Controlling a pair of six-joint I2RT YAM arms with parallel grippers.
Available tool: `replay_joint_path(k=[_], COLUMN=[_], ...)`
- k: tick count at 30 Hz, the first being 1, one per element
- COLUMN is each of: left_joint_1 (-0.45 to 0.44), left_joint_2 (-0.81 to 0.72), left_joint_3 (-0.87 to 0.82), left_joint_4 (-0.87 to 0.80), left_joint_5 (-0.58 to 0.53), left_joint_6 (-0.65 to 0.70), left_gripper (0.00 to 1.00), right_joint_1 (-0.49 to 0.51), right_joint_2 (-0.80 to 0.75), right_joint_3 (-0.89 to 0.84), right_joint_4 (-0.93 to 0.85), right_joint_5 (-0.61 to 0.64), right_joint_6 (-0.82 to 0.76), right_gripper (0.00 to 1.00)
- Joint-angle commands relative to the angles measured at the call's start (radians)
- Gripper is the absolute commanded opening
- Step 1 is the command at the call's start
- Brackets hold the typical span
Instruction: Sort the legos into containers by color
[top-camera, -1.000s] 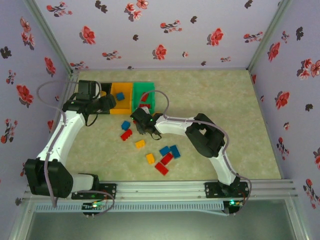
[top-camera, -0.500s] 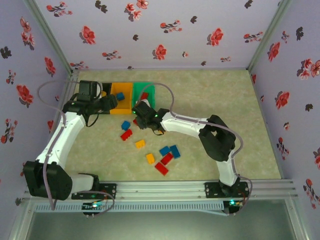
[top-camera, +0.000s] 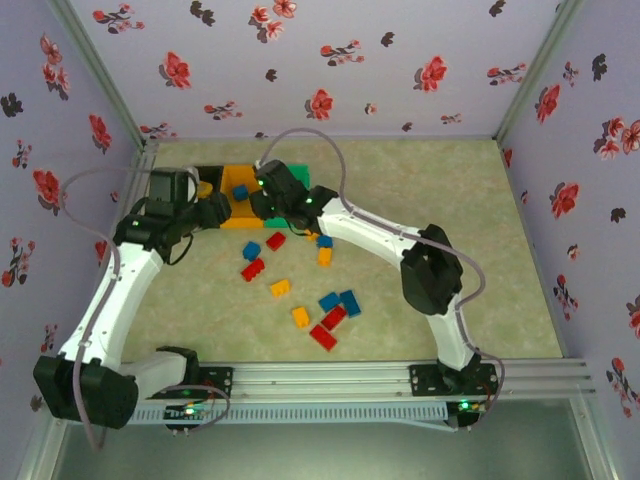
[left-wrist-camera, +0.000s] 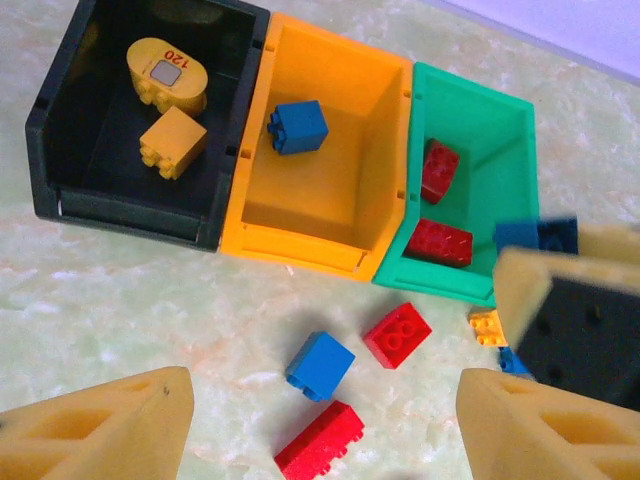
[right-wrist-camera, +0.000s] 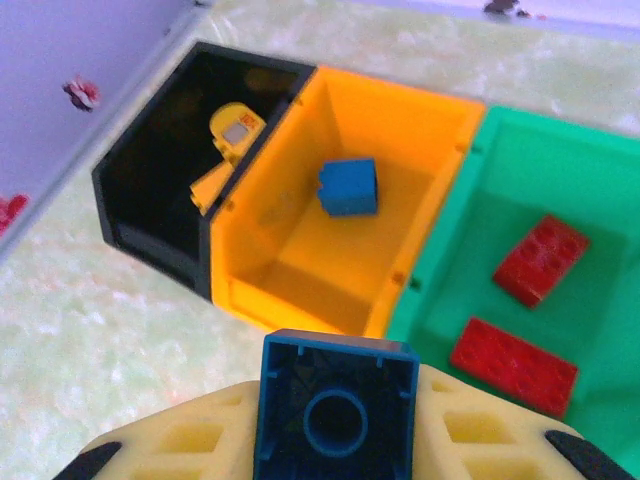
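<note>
Left wrist view, inspected left to right. Found left gripper (left-wrist-camera: 325, 400) spread wide, holding nothing, hovering above loose bricks. Noted black bin (left-wrist-camera: 45, 150) with 2 yellow pieces (left-wrist-camera: 172, 140), orange-yellow bin (left-wrist-camera: 300, 245) with 1 lone blue brick (left-wrist-camera: 297, 127), green bin (left-wrist-camera: 445, 282) with 2 red bricks (left-wrist-camera: 437, 241). Confirmed colours unmixed in all 3 bins. Turning to right wrist view, found right gripper (right-wrist-camera: 335, 440) clamped on held blue brick (right-wrist-camera: 335, 395), facing the orange-yellow bin, brick not yet released. Turning to top view, counted roughly 11 legos (top-camera: 281, 288) loose on the table (top-camera: 450, 200), red, blue and yellow mixed together. Judged well under half done, with 5 binned, 1 in transit and the bulk of the sorting left.
</note>
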Motion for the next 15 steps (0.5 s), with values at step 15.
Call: replay_joint_path(k=[15], left_joint_1=[-0.063], left_joint_2=[-0.061], left_joint_3=[-0.073], left_joint_4=[-0.070], left_joint_5=[-0.031], left_joint_6=[-0.044], left_gripper=[0.71], right_joint_1=[-0.105], right_joint_2=[0.470], right_joint_3=[0.643], right_joint_4=[-0.125], right_joint_5=[-0.140], right_joint_6=[-0.020], right_gripper=[0.58])
